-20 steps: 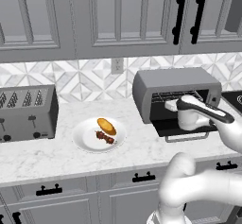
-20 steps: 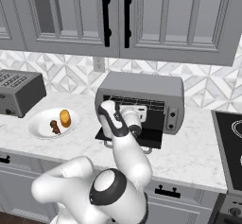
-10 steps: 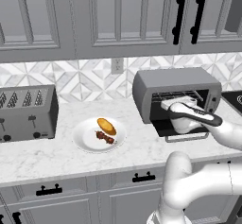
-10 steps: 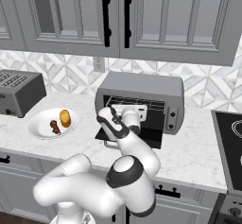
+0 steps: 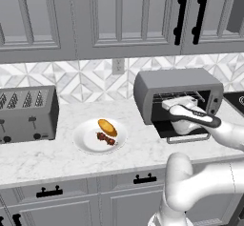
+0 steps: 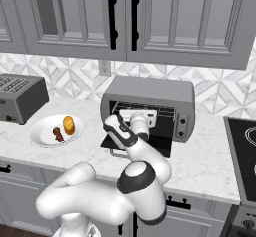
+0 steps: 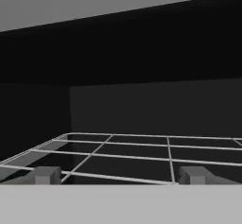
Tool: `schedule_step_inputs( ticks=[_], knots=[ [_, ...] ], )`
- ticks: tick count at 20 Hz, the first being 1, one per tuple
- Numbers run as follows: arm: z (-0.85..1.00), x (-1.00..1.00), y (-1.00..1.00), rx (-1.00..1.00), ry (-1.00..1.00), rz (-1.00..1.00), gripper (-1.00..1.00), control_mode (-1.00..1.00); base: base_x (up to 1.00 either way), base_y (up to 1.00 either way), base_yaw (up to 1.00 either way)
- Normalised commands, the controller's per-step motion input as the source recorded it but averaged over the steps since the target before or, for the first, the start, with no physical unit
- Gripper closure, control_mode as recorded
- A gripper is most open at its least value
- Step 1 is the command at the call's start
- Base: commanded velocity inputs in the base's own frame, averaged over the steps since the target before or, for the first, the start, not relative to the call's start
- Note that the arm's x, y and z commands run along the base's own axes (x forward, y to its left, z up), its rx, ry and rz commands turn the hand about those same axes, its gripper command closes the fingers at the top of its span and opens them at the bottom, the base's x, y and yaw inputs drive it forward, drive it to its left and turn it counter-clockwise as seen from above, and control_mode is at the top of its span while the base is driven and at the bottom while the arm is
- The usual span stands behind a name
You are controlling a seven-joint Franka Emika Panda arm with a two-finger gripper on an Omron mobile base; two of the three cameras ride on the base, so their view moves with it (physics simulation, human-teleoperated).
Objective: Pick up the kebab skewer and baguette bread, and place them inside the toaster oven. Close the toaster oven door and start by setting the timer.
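Note:
The toaster oven (image 5: 176, 84) (image 6: 150, 88) stands open, its door (image 5: 161, 126) (image 6: 161, 145) dropped flat in front. My gripper (image 5: 172, 105) (image 6: 137, 115) is at the oven mouth, open, with nothing between its fingers. In the hand view the gripper (image 7: 120, 176) points along the bare wire rack (image 7: 137, 154) into the dark cavity. Left of the oven, a white plate (image 5: 83, 141) (image 6: 40, 136) carries the baguette bread (image 5: 107, 127) (image 6: 69, 124) and the kebab skewer (image 5: 106, 138) (image 6: 58, 133), side by side.
A grey slot toaster (image 5: 26, 113) (image 6: 17, 96) stands at the counter's left end. A dark stovetop (image 6: 242, 146) lies to the right of the oven. Upper cabinets hang above. Bare marble counter runs between plate and oven.
The hand has edged up and forward from just in front of the oven into its mouth. Its jaws stayed open. Plate, bread and skewer have not moved.

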Motion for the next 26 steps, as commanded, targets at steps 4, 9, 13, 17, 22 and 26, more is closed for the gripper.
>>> schedule_step_inputs(
  ticks=[4, 9, 13, 17, 22, 26],
  knots=[
    [-0.23, 0.12, -0.11, 0.0, 0.11, 0.0, -1.0, -1.0, 0.0, 0.0, 0.0],
    [-0.59, -0.06, -0.06, 0.0, 0.23, 0.0, -1.0, -1.0, 0.0, 0.0, 0.0],
    [-0.65, -0.79, -0.07, -0.01, 0.24, 0.0, -1.0, -1.0, 0.0, 0.0, 0.0],
    [-0.36, -1.0, -0.17, -0.02, 0.24, 0.0, -1.0, -1.0, 0.0, 0.0, 0.0],
    [-0.02, -1.0, -0.36, 0.0, 0.32, 0.0, -1.0, -1.0, 0.0, 0.0, 0.0],
    [0.0, -1.0, -0.32, 0.0, 0.38, 0.0, -1.0, -1.0, 0.0, 0.0, 0.0]
  ],
)
